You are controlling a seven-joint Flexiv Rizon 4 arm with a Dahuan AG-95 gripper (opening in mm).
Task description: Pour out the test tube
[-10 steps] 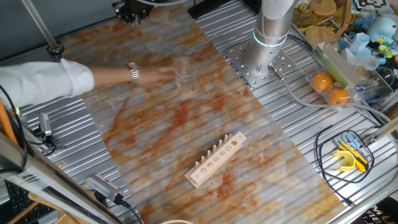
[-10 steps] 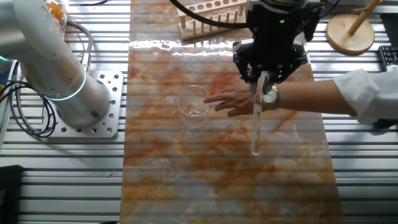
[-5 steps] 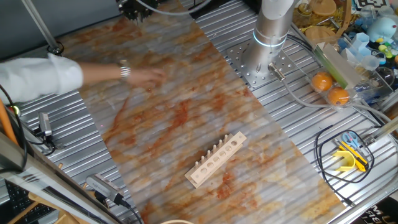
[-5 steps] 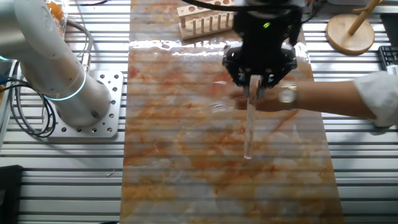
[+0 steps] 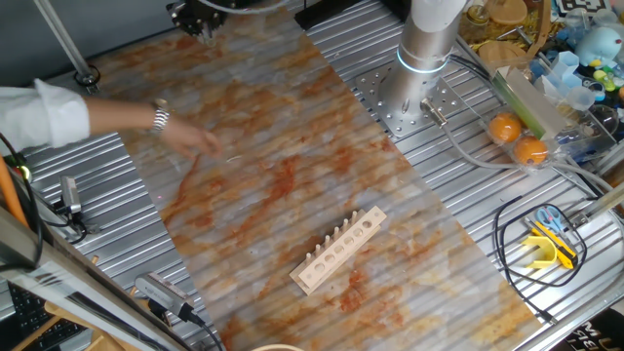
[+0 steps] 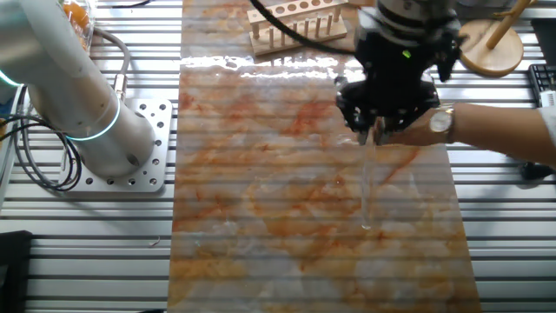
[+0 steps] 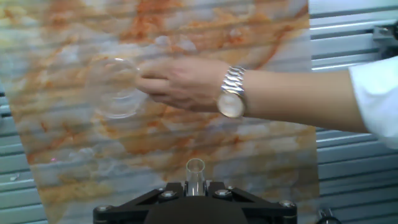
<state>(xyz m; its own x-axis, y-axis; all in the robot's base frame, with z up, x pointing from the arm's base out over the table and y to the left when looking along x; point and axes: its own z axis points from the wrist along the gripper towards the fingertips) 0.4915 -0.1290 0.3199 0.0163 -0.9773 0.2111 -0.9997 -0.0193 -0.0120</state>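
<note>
The test tube [image 6: 368,187] is a thin clear glass tube hanging upright from my gripper [image 6: 375,135], its lower end well above the marbled mat. My gripper is shut on its upper part. In the hand view the tube's open mouth [image 7: 195,169] stands between the black jaws of my gripper [image 7: 195,184]. In one fixed view my gripper [image 5: 200,19] is at the top left edge and the tube cannot be made out. A person's hand [image 7: 180,84] with a metal watch holds a clear beaker [image 7: 115,87] ahead of the tube.
A pale wooden rack [image 5: 338,250] lies on the marbled mat [image 5: 292,185]. The robot base [image 5: 421,68] stands on the ribbed metal table. Oranges [image 5: 517,138] and cables lie at the right. The person's arm [image 6: 504,130] reaches in beside my gripper.
The person's hand has carried the beaker away from the mat's middle toward their side. My gripper has shifted sideways a little with the tube still hanging from it.
</note>
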